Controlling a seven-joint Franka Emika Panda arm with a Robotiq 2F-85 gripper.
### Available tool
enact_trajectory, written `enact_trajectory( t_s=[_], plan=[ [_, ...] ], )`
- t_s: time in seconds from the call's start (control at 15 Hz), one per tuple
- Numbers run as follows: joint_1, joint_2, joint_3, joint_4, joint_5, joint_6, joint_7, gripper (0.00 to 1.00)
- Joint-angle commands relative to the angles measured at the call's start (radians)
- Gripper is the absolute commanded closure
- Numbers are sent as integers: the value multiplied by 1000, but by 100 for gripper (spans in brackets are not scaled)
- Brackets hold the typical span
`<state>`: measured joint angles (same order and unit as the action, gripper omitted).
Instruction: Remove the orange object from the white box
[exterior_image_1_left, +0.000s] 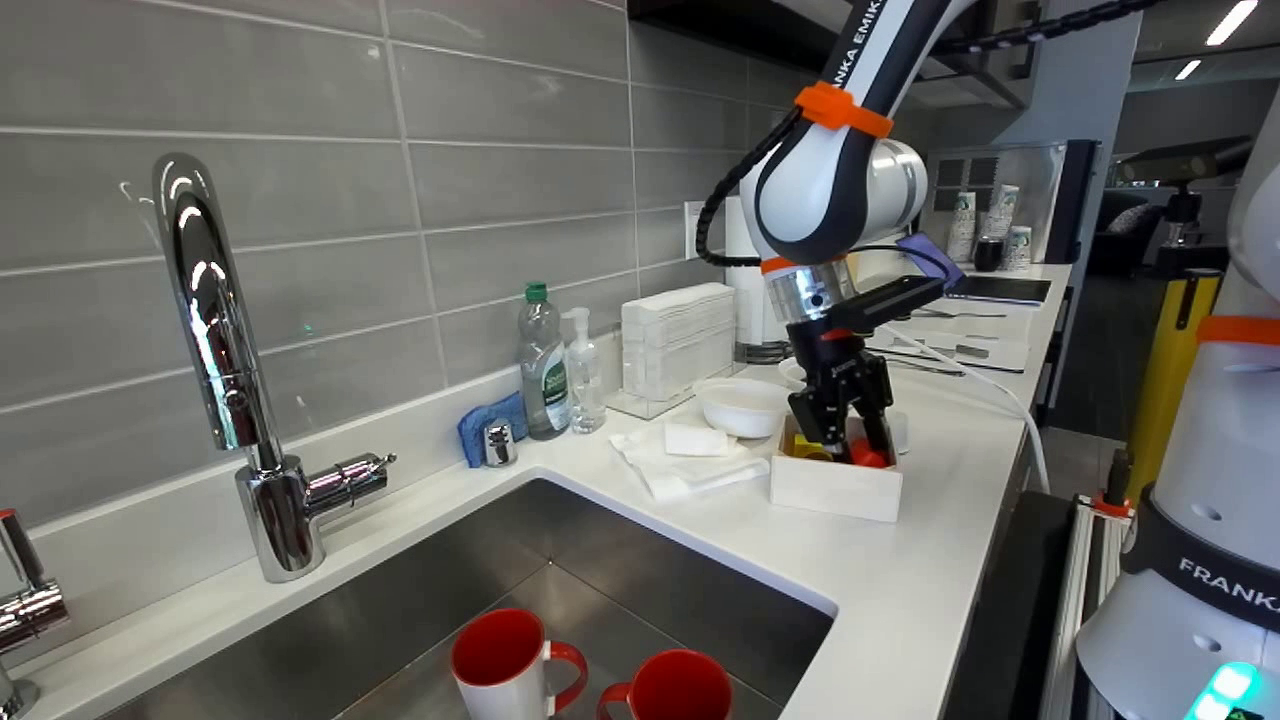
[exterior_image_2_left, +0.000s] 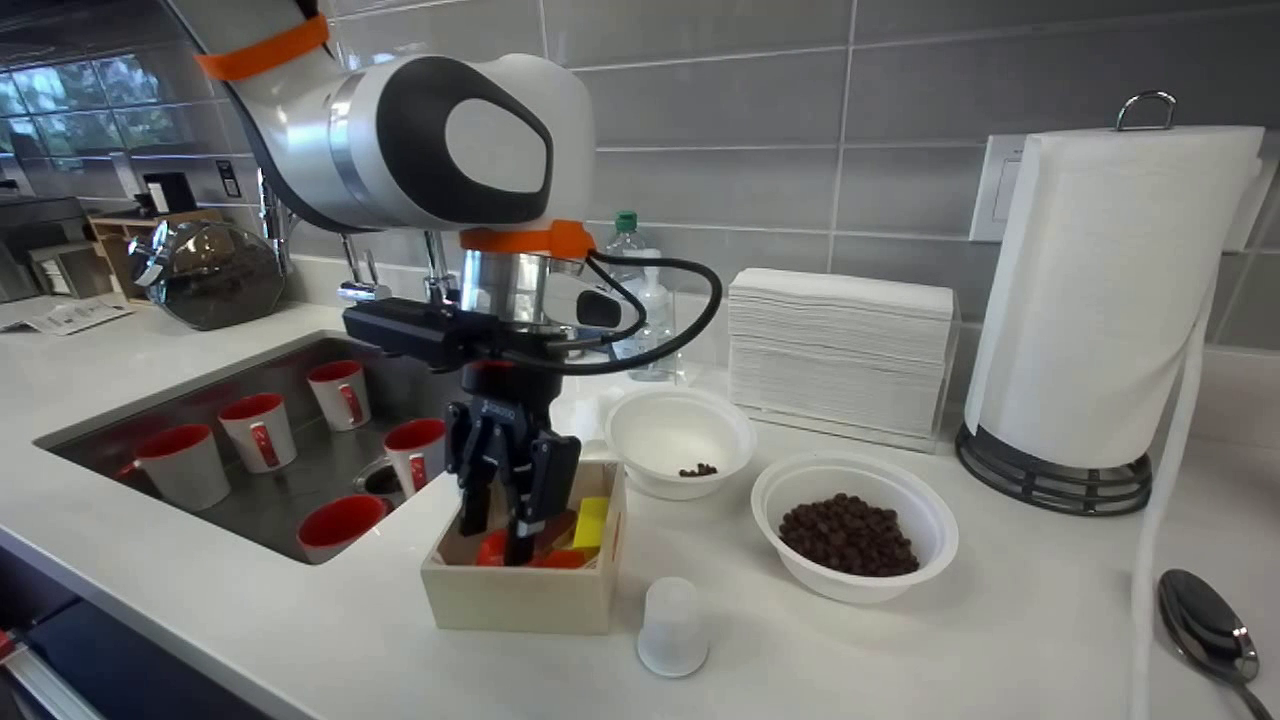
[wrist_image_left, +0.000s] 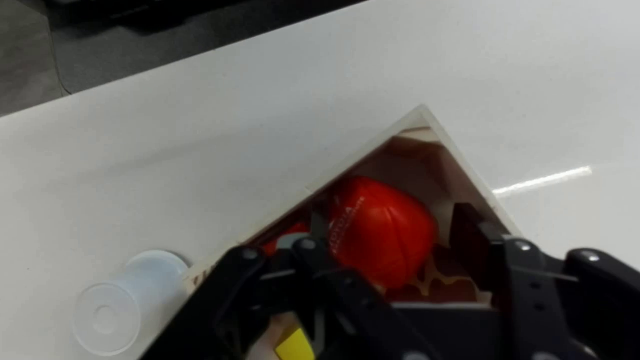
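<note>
The white box (exterior_image_1_left: 835, 490) stands on the counter beside the sink; it also shows in an exterior view (exterior_image_2_left: 520, 600) and in the wrist view (wrist_image_left: 425, 117). Inside it lies a rounded orange-red object with pale lettering (wrist_image_left: 385, 225), partly visible in both exterior views (exterior_image_1_left: 868, 455) (exterior_image_2_left: 492, 548). My gripper (wrist_image_left: 392, 232) points down into the box, fingers apart on either side of this object. The left finger in the wrist view is close against it; a gap shows at the right finger. Another orange-red piece (exterior_image_2_left: 562, 559) lies outside one finger; whether it is separate I cannot tell.
A yellow block (exterior_image_2_left: 591, 522) is also in the box. A translucent cup (exterior_image_2_left: 672, 630) lies right beside it. White bowls (exterior_image_2_left: 680, 440) (exterior_image_2_left: 870, 580), napkins (exterior_image_2_left: 840, 350) and a paper towel roll (exterior_image_2_left: 1100, 300) stand behind. The sink (exterior_image_1_left: 560, 520) holds red-and-white mugs.
</note>
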<state>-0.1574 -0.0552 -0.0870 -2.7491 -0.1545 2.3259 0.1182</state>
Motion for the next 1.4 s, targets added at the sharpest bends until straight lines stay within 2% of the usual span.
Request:
enact_trajectory(
  t_s=[0.0, 0.07, 0.13, 0.2, 0.4, 0.73, 1.13, 1.33],
  plan=[
    [11, 16, -9, 1, -9, 34, 20, 40],
    [11, 20, -9, 1, -17, 38, 24, 46],
    [11, 23, -9, 1, -22, 41, 26, 65],
    [11, 28, -9, 1, -27, 43, 28, 69],
    [10, 39, -11, 1, -32, 47, 28, 96],
    [19, -18, -6, 4, 4, -20, -5, 97],
    [44, -193, 9, 9, 51, -197, -35, 96],
    [30, -271, 5, 38, 30, -231, -11, 96]
  ],
)
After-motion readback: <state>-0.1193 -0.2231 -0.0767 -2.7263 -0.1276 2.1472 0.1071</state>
